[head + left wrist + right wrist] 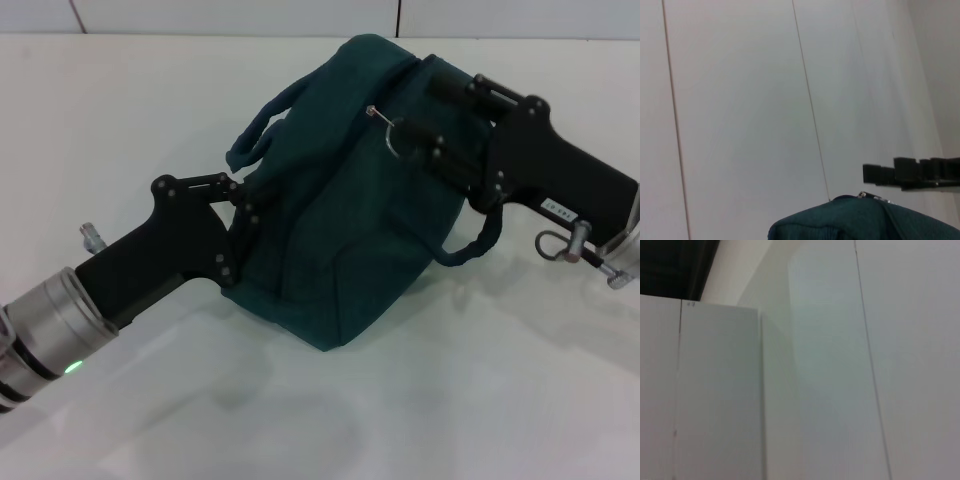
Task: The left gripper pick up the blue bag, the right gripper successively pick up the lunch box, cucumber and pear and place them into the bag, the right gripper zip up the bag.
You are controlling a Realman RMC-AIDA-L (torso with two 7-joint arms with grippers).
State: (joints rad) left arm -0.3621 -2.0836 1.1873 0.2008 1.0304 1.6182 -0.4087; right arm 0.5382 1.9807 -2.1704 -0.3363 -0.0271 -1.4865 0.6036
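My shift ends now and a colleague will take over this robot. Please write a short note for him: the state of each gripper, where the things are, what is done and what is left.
Left gripper: at the left side of the blue bag, fingers closed on its fabric.
Right gripper: at the top right of the bag, beside the zipper ring; it is opening and does not grip the ring.
The bag lies on the white table and looks closed.
Lunch box, cucumber and pear: not visible anywhere, probably already inside.
Left: confirm the zipper is fully shut, then release the left gripper.
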